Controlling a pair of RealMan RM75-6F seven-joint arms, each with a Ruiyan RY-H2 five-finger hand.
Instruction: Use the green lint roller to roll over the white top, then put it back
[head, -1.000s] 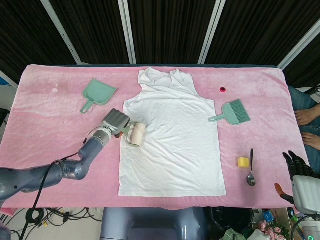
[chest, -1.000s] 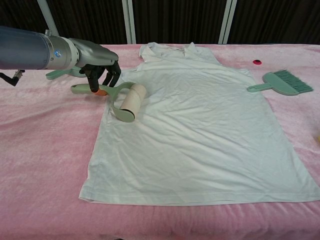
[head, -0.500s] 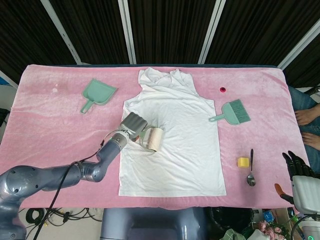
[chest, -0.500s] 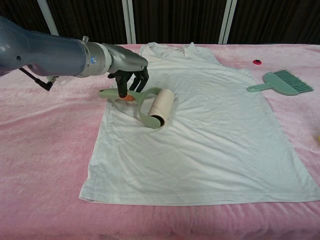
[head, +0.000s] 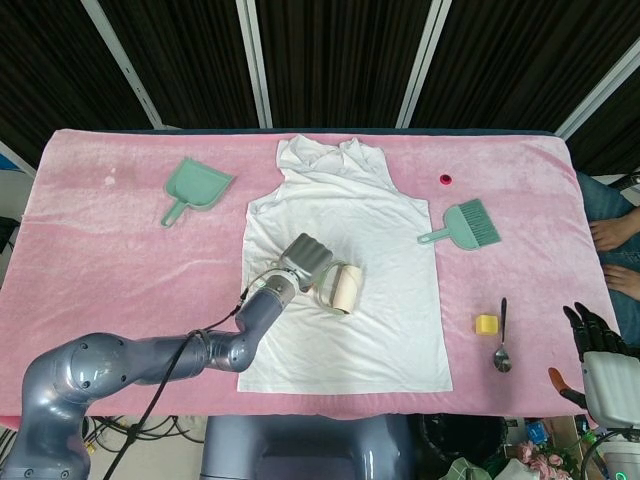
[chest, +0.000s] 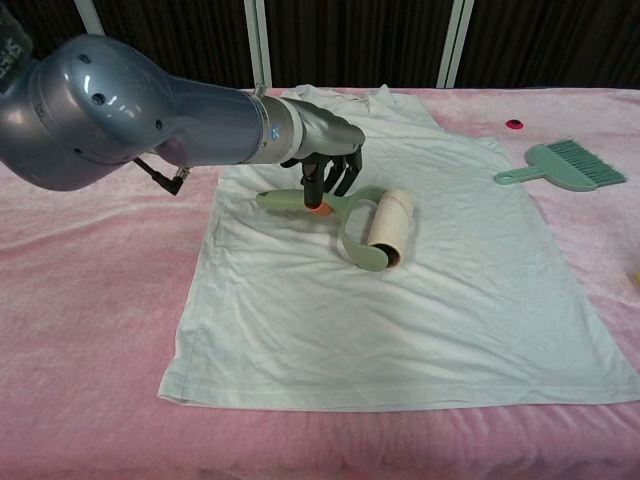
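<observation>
Rolling step in hand, judged from the layout: green lint roller (chest: 350, 222) down on the white top (chest: 430, 300), paper drum near the middle of the garment, roughly midway between the table's left and right edges. Gripped by the left robot hand (chest: 325, 150) at the handle, fingers curled down over the grip from above, orange spot on the handle just under the fingertips. Handle pointing toward the table's left edge, drum on the far side of the robot hand, toward the right edge, touching the cloth. Seen from the head camera, left robot hand (head: 305, 255) over the left half of the top, drum just beside it.

Next move likely more passes across the cloth toward the garment's right side and hem, with steady downward pressure and care not to drag the fabric into folds; afterwards, lifting clear and setting the roller back on the pink table (head: 100, 250) cover beside the top.

Right robot hand (head: 600, 335) off the table's near right corner, fingers apart, holding nothing
</observation>
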